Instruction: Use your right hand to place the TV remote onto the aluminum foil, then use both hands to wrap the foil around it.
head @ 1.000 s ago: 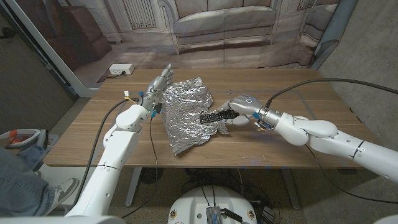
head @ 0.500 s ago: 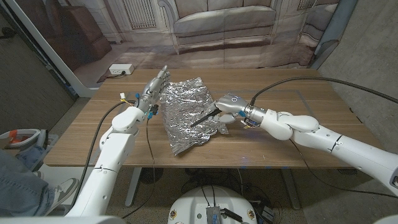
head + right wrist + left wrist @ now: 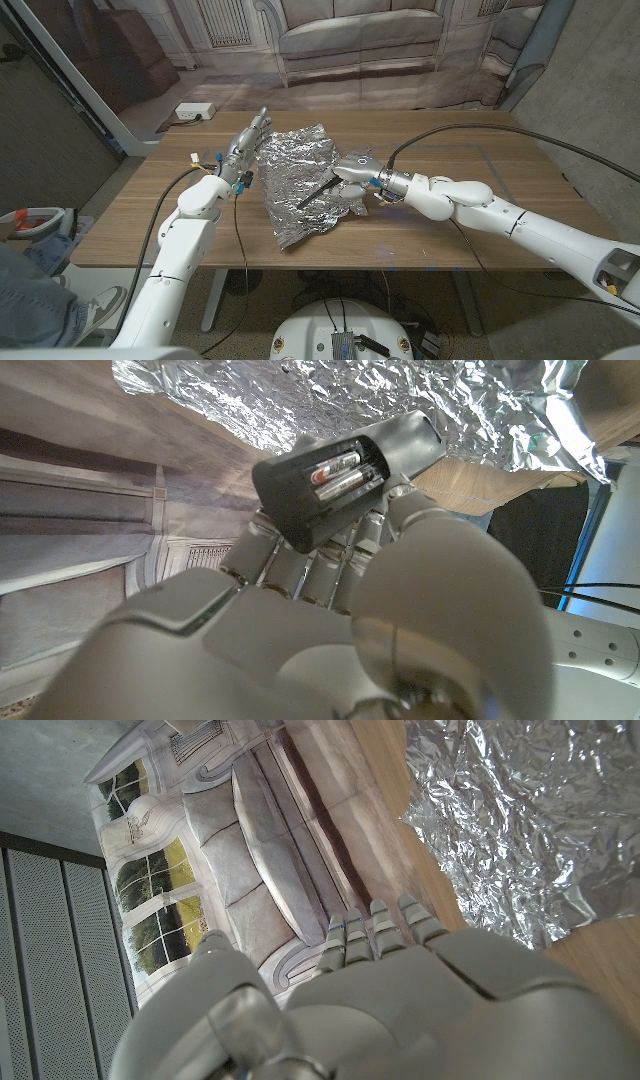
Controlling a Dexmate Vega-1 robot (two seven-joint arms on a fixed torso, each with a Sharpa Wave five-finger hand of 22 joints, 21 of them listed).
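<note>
A crumpled sheet of aluminum foil [image 3: 300, 185] lies on the wooden table [image 3: 450, 235] in the head view. My right hand [image 3: 355, 175] grips a black TV remote [image 3: 318, 190] by one end over the foil's right part; the remote slants down to the left. In the right wrist view the remote [image 3: 345, 475] shows an open battery bay with batteries, held in my right hand [image 3: 330, 600] above the foil [image 3: 420, 405]. My left hand [image 3: 248, 138] hangs at the foil's left edge with fingers straight, holding nothing. The left wrist view shows that hand [image 3: 380, 980] beside the foil [image 3: 530, 820].
A backdrop printed with a sofa [image 3: 360, 35] stands behind the table. A white box [image 3: 195, 112] lies on the table at the back left. Cables [image 3: 500, 130] run along both arms. Bare wood lies right of the foil.
My right hand has carried the remote leftward over the foil and turned it from lying across to slanting. My left hand has shifted slightly left.
</note>
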